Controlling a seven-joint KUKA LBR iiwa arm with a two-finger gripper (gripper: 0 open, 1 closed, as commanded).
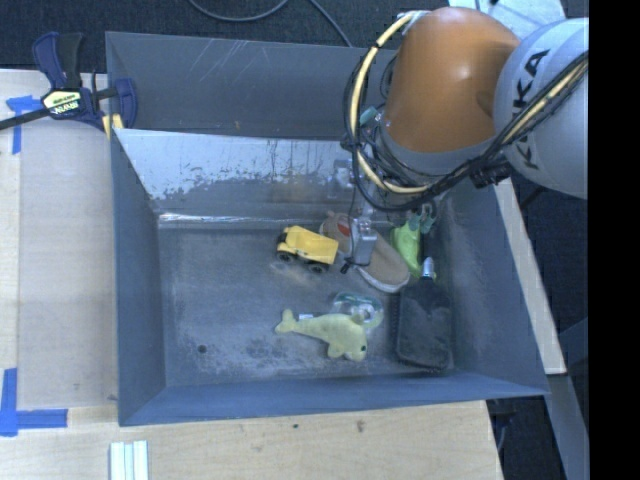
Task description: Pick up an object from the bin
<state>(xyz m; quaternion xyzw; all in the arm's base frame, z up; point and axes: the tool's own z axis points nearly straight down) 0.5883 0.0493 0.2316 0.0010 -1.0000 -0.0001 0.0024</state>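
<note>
While gripper (358, 248) hangs low | yellow toy truck (307, 246) just beside, view-left | opening: cannot tell

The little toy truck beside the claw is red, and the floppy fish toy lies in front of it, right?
Not quite. The toy truck is yellow, not red. The camera view shows it beside the claw, and the floppy fish toy does lie in front of it, nearer the bin's front wall.
</note>
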